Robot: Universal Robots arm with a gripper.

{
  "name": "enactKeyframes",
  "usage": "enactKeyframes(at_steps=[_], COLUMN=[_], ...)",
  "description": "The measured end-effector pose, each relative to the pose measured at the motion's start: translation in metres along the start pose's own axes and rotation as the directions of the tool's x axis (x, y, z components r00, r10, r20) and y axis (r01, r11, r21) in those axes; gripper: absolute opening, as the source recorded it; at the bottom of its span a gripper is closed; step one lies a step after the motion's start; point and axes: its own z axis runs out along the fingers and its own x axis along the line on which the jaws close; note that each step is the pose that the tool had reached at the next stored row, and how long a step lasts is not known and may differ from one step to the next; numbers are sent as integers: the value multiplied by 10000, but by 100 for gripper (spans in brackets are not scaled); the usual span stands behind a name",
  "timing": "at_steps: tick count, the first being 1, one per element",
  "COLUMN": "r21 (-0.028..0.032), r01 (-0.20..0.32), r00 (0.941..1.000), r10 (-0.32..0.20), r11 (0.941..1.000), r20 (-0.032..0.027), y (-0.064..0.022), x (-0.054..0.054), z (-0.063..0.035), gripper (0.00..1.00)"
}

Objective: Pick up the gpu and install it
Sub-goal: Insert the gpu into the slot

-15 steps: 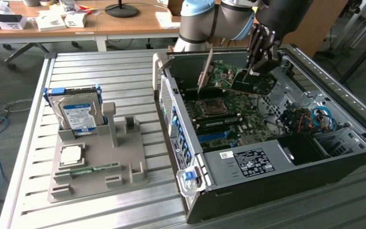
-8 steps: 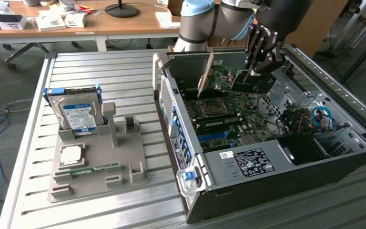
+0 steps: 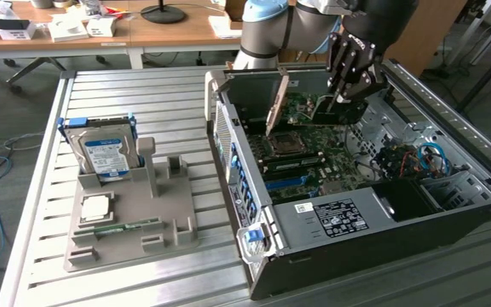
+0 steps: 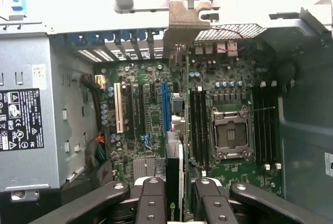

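The gpu [image 3: 277, 105] stands on edge inside the open computer case [image 3: 450, 211], above the green motherboard [image 3: 301, 150]. In the wrist view I look along its thin dark edge [image 4: 179, 130]. Its grey metal bracket [image 4: 187, 18] is up in the air, clear of the case's rear slot openings. The card's edge runs beside a blue expansion slot [image 4: 165, 104] and the memory slots. My gripper [image 3: 341, 99] reaches down into the case, and its two black fingers [image 4: 151, 200] sit on either side of the card's near end, shut on it [image 4: 179, 182]. The card is not seated in a slot.
On the slatted metal table [image 3: 126, 89], to the case's left in the exterior view, a grey holder [image 3: 173, 211] carries a silver hard drive [image 3: 105, 150], a processor chip [image 3: 96, 206] and a green memory stick [image 3: 117, 225]. A labelled power supply [image 3: 339, 217] fills the case's near end. A cluttered wooden desk [image 3: 177, 29] stands behind.
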Motion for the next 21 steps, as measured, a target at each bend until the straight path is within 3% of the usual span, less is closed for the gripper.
enactKeyframes(at_steps=[5,8,17,18,21], r21=[50,141,489,515,517], r01=[180,281,517,527,529], r00=[9998,9996,9987,9986,9986], r10=[-180,-281,-518,-528,-530], r11=[9998,9995,9975,9973,9973], r20=[-5,-6,0,1,1], y=[-1,-1,-1,0,0], x=[-1,-1,-1,-1,-1], z=[10,14,20,21,21], gripper=[26,26,26,26,26])
